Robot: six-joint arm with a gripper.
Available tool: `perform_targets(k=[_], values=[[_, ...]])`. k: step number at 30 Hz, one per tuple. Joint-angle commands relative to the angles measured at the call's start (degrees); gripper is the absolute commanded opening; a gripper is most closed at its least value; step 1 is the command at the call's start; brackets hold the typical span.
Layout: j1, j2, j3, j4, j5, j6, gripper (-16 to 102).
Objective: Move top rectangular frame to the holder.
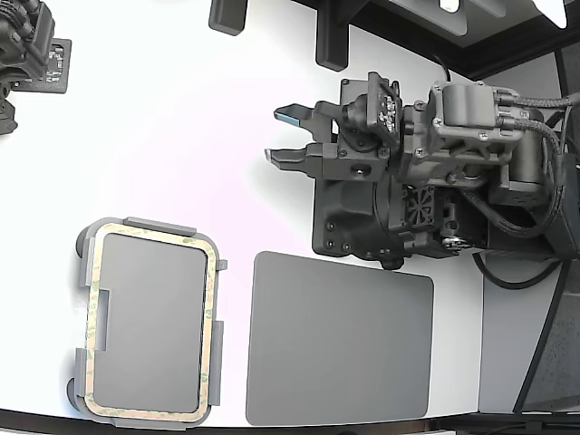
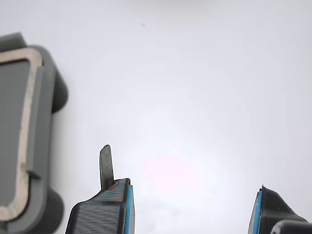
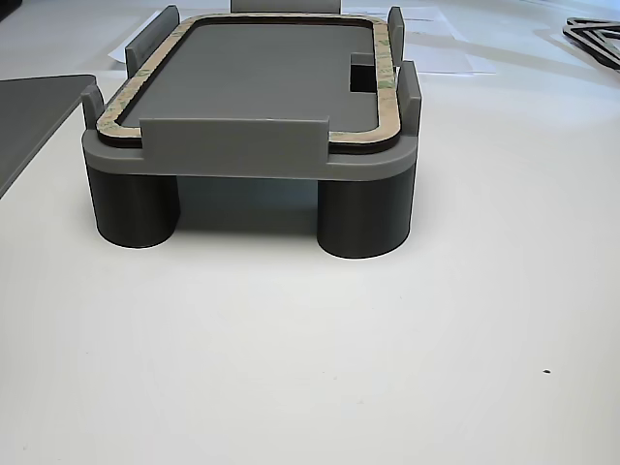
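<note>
The tan-olive rectangular frame (image 1: 210, 326) lies seated in the light grey holder (image 1: 136, 226) at the exterior view's lower left. In the other view the frame (image 3: 383, 97) rests flat inside the holder (image 3: 242, 155), between its raised tabs. The wrist view shows one end of the holder (image 2: 41, 131) with the frame's edge (image 2: 22, 161) on it. My gripper (image 1: 288, 136) is open and empty, well away from the holder, over bare white table toward the exterior view's upper middle. In the wrist view the gripper (image 2: 192, 207) shows two blue-padded fingertips (image 2: 127, 209) wide apart with nothing between them.
A plain dark grey flat mat (image 1: 340, 340) lies beside the holder, toward the exterior view's lower middle, below the arm's dark base (image 1: 362, 217). A second dark arm (image 1: 27, 45) sits in the exterior view's upper left corner. The table's front edge runs just past the holder.
</note>
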Motion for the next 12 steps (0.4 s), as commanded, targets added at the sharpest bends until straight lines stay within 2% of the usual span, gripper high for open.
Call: perform_targets(k=[1,12], values=[[-3.25,1.23,-1.14,-0.79,-2.37,0.44,100],[-3.25,1.23,-1.14,-0.88,-1.14,1.23,100]])
